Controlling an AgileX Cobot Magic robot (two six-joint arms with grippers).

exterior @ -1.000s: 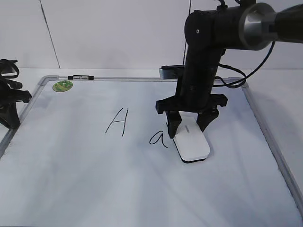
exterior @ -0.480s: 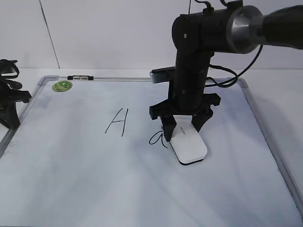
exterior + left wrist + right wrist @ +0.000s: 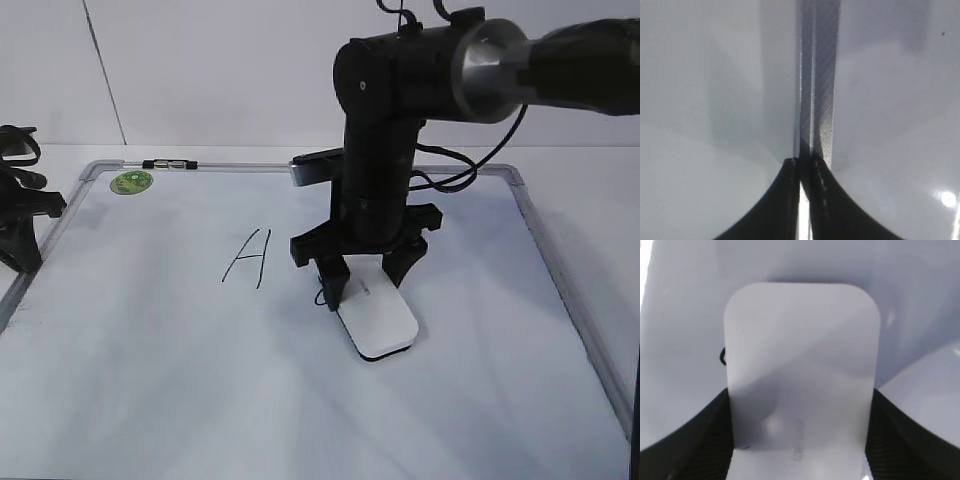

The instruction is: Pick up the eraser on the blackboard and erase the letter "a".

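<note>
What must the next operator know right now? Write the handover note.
Right pincer: shut on the eraser, which lies flat on the board.
Left pincer: shut, empty, parked over the board's left frame.
Small "a": mostly hidden under the eraser and pincer; only a bit of black stroke shows at the eraser's left edge. Capital "A" untouched.
Done: eraser grasped and brought onto the "a".
Left: finish wiping, then lift to check that no stroke remains.

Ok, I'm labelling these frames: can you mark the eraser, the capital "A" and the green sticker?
eraser [image 3: 380, 322], exterior view, middle of its white top.
capital "A" [image 3: 249, 259], exterior view, on its crossbar.
green sticker [image 3: 132, 182], exterior view, centre of the round sticker.
</note>
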